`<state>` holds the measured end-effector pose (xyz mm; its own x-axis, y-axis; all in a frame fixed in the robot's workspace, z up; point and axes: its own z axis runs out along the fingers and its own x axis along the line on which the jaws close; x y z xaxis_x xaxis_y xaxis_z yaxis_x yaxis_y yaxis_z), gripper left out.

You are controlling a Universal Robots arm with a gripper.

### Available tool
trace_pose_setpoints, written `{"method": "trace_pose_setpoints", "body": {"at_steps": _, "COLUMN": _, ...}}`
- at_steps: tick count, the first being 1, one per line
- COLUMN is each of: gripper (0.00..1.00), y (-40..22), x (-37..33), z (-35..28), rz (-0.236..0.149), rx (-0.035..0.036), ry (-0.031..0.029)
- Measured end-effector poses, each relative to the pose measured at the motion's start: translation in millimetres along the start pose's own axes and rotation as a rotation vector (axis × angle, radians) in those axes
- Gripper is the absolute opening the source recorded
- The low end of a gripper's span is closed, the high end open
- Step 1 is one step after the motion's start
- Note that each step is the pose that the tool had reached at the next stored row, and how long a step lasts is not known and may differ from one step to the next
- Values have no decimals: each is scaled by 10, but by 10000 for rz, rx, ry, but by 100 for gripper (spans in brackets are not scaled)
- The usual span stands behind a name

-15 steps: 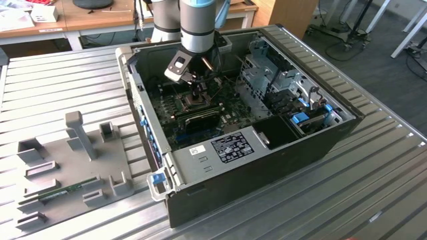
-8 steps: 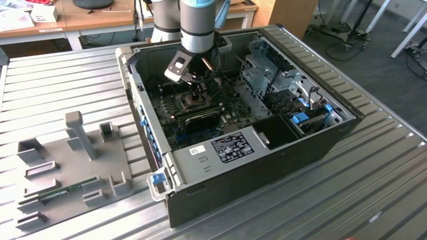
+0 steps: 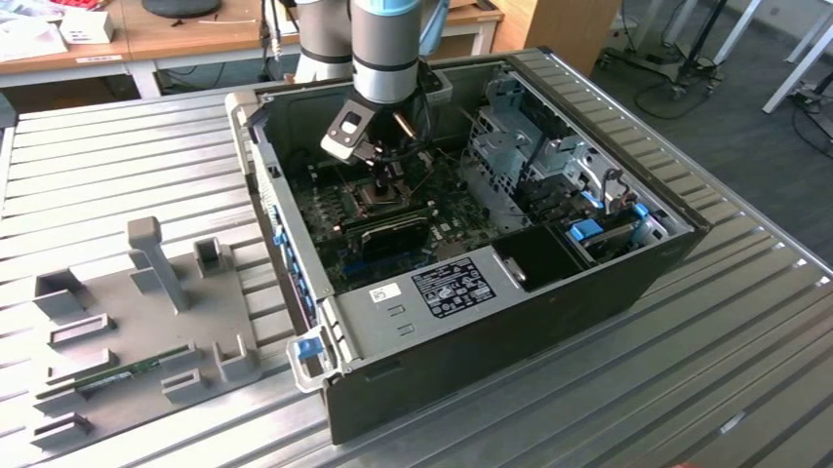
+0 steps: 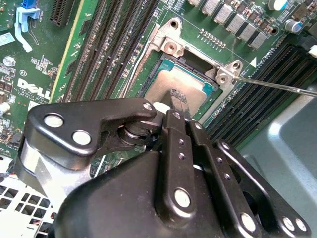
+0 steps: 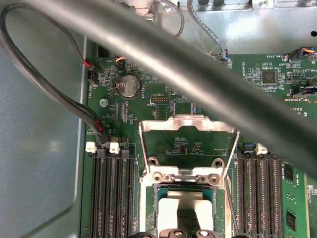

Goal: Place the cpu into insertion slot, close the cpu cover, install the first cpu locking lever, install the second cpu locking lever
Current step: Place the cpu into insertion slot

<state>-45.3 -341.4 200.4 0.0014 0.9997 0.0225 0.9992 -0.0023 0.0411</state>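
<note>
Bright, even room light falls on the ribbed table (image 3: 729, 322) in the exterior view and casts only soft shadows. The inside of the computer case (image 3: 521, 361) is dim, and its motherboard (image 3: 377, 249) looks dark. In the second wrist view the gripper (image 4: 174, 99) sits close to the lens, its black body showing a pale sheen and bright spots on the bolts. The cpu (image 4: 181, 84) gives a dull glare. In the first wrist view a thick cable (image 5: 163, 54) crosses as an out-of-focus dark band, and the cpu cover (image 5: 187, 122) gleams along its rim.
</note>
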Motion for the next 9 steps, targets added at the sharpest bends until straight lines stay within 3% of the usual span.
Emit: {"method": "trace_pose_setpoints", "body": {"at_steps": 9, "gripper": 11, "y": 0, "x": 0, "z": 5, "rz": 0, "rx": 0, "ry": 0}}
